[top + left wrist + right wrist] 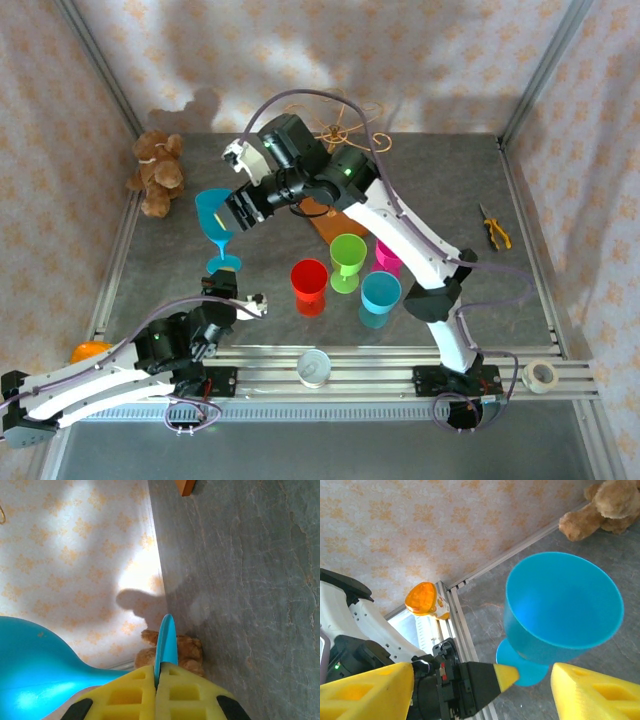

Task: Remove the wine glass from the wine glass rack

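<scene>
1. Top view: the blue wine glass [213,215] is off the rack [340,128] and well apart from it, to the left, above the table [155,265]. The bowl is up and the foot down, with the stem roughly upright and leaning slightly. The left end effector [224,283] is right at the foot. The right end effector [234,210] is just beside the bowl, on the rack side.
2. Left wrist: the yellow pads [130,695] are pressed together on the thin edge of the foot [166,640], so the left one is pinching the glass by its foot. The teddy bear [187,650] sits behind it.
3. Right wrist: the pads [595,692] are spread wide. The bowl [565,605] sits ahead between them, with no contact that I can see.
4. My call: the glass hangs on the left arm alone. The stem axis runs up from its pinch, so I'd close the right gripper on the glass before the left lets go of the foot.
</scene>
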Robot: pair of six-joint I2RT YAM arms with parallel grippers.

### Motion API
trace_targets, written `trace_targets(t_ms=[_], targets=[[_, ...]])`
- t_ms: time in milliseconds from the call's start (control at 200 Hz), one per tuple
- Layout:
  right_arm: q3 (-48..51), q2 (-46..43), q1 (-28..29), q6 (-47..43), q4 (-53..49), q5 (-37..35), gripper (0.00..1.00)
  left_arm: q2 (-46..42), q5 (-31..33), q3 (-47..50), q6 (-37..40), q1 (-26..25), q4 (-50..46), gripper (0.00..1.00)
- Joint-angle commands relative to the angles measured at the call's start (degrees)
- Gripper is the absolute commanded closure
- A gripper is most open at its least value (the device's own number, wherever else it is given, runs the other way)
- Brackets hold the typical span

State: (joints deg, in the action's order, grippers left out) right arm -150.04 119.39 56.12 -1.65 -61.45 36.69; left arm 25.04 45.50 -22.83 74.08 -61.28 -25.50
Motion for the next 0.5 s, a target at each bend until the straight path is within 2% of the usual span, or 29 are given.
trace_targets(t_ms=[0, 340, 496], targets=[[-2.98, 2.5, 0.16, -2.43, 4.01, 1.34, 0.26, 0.66, 1.91, 0.81, 2.82, -0.65, 1.53, 1.0], [-6.12, 7.59, 0.66, -10.23, 5.21, -0.78, 0.26, 1.55, 3.07, 0.68, 4.51, -0.6, 3.7, 1.0], [-6.35, 8.22, 0.77, -12.11, 2.79, 2.01, 0.27, 1.81, 3.48, 0.94, 5.08, -0.6, 4.95, 1.0]])
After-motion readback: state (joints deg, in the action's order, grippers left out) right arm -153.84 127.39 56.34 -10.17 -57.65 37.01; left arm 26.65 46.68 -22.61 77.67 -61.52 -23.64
